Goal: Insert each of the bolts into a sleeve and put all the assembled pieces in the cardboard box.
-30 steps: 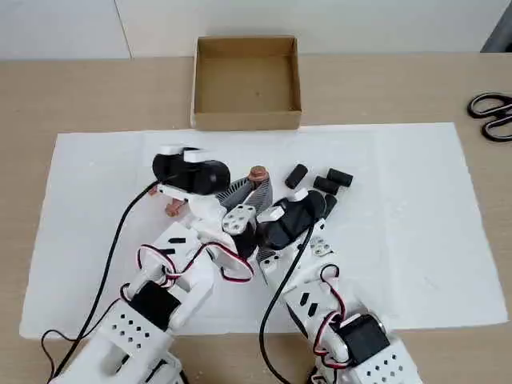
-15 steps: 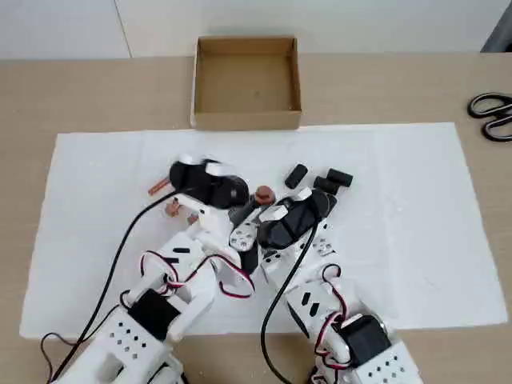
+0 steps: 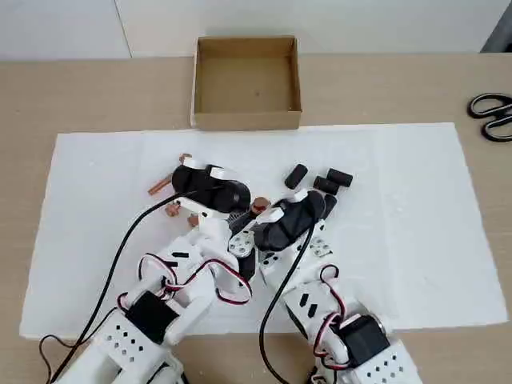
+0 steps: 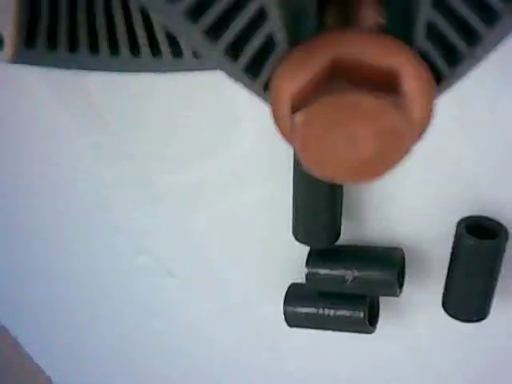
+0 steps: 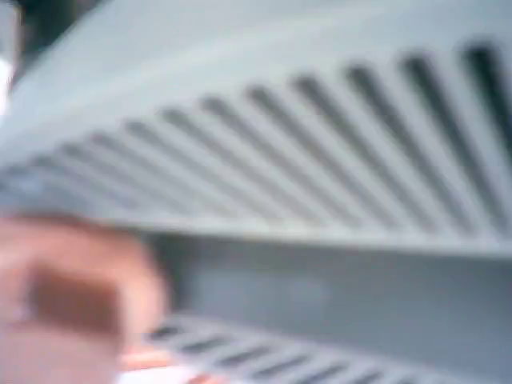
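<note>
My left gripper [image 3: 248,210] is shut on a copper bolt [image 3: 258,206]; in the left wrist view its hex head [image 4: 352,112] faces the camera between the dark ribbed fingers [image 4: 200,32]. The right gripper [image 3: 270,224] sits right against the bolt, under its own black motor. Several black sleeves [image 3: 326,185] lie on the white sheet just beyond, seen past the bolt as a cluster of sleeves [image 4: 354,270]. Loose copper bolts [image 3: 160,186] lie to the left of my left arm. The cardboard box [image 3: 246,120] stands empty at the back. In the right wrist view a ribbed grey surface [image 5: 320,200] looms close, with a copper blur [image 5: 56,304].
A white sheet [image 3: 416,240] covers the table's middle. Scissors [image 3: 492,112] lie at the far right edge. Both arms crowd together at the near centre, cables [image 3: 120,240] trailing toward the front.
My left gripper has drawn the bolt back toward the near side, up against the right gripper. Its wrist swung rightward, uncovering loose bolts on the left. The right arm barely moved.
</note>
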You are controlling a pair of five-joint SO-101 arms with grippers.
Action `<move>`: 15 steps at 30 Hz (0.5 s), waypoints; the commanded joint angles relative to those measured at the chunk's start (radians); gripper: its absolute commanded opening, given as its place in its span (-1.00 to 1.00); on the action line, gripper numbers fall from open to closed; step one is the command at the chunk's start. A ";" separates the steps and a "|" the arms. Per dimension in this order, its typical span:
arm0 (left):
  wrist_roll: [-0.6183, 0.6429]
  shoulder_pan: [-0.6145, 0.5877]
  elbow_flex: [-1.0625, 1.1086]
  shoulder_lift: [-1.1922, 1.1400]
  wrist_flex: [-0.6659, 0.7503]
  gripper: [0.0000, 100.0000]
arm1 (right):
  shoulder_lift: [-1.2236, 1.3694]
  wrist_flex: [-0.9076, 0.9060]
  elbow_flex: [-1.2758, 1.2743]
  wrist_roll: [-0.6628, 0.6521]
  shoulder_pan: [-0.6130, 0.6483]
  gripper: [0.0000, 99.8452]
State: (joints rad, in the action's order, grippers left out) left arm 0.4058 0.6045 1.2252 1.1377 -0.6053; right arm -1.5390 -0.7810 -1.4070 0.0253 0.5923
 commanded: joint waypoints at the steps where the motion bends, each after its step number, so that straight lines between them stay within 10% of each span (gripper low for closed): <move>1: -0.008 0.003 -0.007 0.009 -0.034 -0.94 | -0.015 0.028 0.029 0.006 -0.004 -0.99; 15: -0.009 -0.005 -0.162 0.011 -0.262 -0.53 | -0.010 0.028 0.029 0.006 -0.005 -0.99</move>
State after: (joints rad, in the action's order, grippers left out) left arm 0.4058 0.5984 1.1500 1.1408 -0.7756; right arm -1.5374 -0.7825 -1.4085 0.0253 0.5907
